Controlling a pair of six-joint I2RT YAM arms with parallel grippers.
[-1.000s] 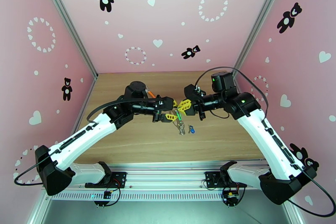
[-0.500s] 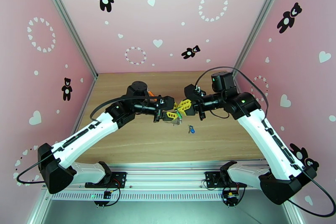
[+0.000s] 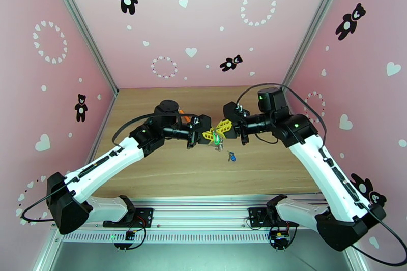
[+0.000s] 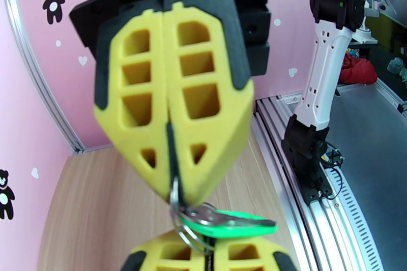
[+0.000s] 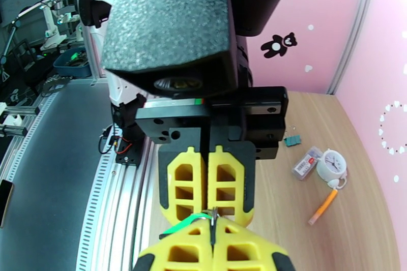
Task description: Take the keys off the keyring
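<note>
1. Two hands meet tip to tip above the middle of the bench [image 3: 152, 175]. The left hand [image 3: 209, 136] reaches in from the left and the right hand [image 3: 221, 131] from the right.
2. The right hand's yellow fingers are pressed together on the keyring [image 4: 171, 157]. In the left wrist view its black strap runs up the seam between them, and its metal ring hangs out at their tips.
3. The left hand's fingers are also pressed together, pinching the lower part of that ring. Whether they catch the key's metal as well cannot be told.
4. The green key [image 4: 229, 224] sits on the ring in the narrow gap between the two hands. It lies across the left hand's fingertips, with its tag pointing toward the near edge.
5. A short chain [image 3: 219, 146] hangs from the keyring just below the hands.
6. The blue key [image 3: 232, 156] lies on the bench just near and right of the hands, apart from the keyring.
7. Beyond the left hand, toward the far wall, a white clock [image 5: 330, 165] stands on the bench. A red-and-white tag [image 5: 308, 161] lies just beside it, an orange pen [image 5: 323, 206] near it and a teal item [image 5: 291, 140] a little apart.
</note>
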